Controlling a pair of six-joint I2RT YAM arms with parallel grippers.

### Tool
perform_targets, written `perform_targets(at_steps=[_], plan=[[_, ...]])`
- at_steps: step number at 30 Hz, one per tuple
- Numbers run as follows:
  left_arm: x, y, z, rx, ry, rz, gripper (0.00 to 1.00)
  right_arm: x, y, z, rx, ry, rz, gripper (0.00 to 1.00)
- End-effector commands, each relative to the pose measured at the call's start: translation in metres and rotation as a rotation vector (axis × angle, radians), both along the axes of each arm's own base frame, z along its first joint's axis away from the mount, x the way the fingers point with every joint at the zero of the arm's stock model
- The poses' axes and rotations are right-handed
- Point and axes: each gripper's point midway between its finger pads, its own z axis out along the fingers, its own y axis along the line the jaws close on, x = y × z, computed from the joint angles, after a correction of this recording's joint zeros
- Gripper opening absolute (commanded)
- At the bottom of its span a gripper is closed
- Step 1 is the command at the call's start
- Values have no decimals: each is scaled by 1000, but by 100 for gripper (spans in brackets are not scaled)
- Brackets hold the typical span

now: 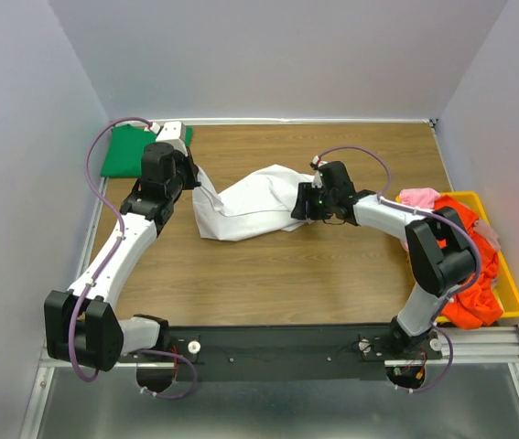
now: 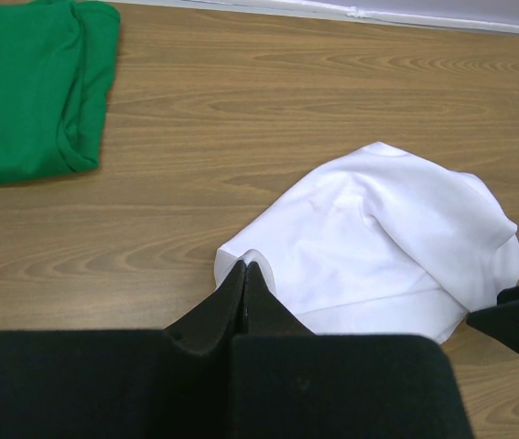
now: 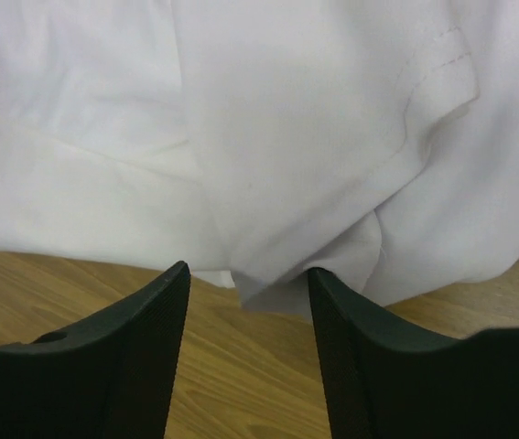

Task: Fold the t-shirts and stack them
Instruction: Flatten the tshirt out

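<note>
Left gripper [image 2: 245, 268]: fingers pressed together, pinching a fold at the edge of the white t-shirt [image 1: 245, 203]. In the left wrist view the cloth runs from the fingertips toward the right of the frame.

Right gripper [image 3: 248, 279]: fingers spread, not clamped on anything. A low corner of the white t-shirt hangs just between the tips, right against the inner face of the right-hand finger [image 3: 332, 311]. The rest fills the upper half of that view.

Top view: the white t-shirt is bunched mid-frame on the table [image 1: 268, 274], stretched between the two grippers (left end at the left gripper, right end at the right one).

Green t-shirt [image 1: 124, 152]: folded, upper left of the frame, apart from the white one.

Yellow bin [image 1: 513, 288] at the right edge holds an orange-red t-shirt [image 1: 465, 302], with a pink t-shirt [image 1: 419, 197] at its upper end.
</note>
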Motion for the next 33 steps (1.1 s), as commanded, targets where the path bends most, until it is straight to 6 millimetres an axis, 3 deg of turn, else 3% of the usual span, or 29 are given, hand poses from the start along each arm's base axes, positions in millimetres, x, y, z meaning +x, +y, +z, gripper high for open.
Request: perform_targets(at_steps=[1, 5, 6, 7, 9, 13, 14, 17, 19, 22, 25, 26, 28, 29, 32, 33], plan=[[1, 0, -2, 1, -1, -11, 0, 18, 14, 3, 13, -30, 19, 56], [0, 0, -1, 4, -3, -11, 0, 25, 19, 4, 16, -36, 27, 31], [0, 0, -1, 5, -4, -11, 0, 26, 20, 6, 22, -40, 30, 16], [1, 4, 0, 13, -7, 7, 0, 24, 21, 7, 28, -36, 32, 9], [1, 6, 1, 20, -8, 21, 0, 21, 23, 17, 55, -39, 30, 1], [2, 9, 1, 31, -9, 31, 0, 4, 23, 46, 116, -55, 47, 0], [2, 13, 2, 46, -9, 50, 0, -3, 22, 63, 141, -80, 54, 0], [1, 28, 0, 98, 4, 110, 0, -15, 13, 88, 159, -109, 28, 0], [1, 47, 5, 142, -1, 201, 0, -20, -2, 112, 149, -167, -22, 0], [-2, 71, 10, 177, -7, 292, 0, -17, -28, 126, 80, -227, -124, 1], [-3, 92, 14, 178, -15, 347, 0, -1, -71, 114, -13, -231, -271, 2], [-4, 95, 15, 177, -17, 355, 0, 8, -94, 107, -24, -212, -332, 2], [-3, 95, 17, 170, -21, 346, 0, 16, -114, 91, -44, -174, -384, 20], [-3, 90, 17, 157, -28, 317, 0, 21, -125, 73, -88, -139, -405, 50], [1, 70, 10, 113, -23, 212, 0, 12, -122, 41, -101, -51, -377, 74], [1, 64, 10, 99, -24, 185, 0, 9, -119, 34, -94, -29, -367, 76]])
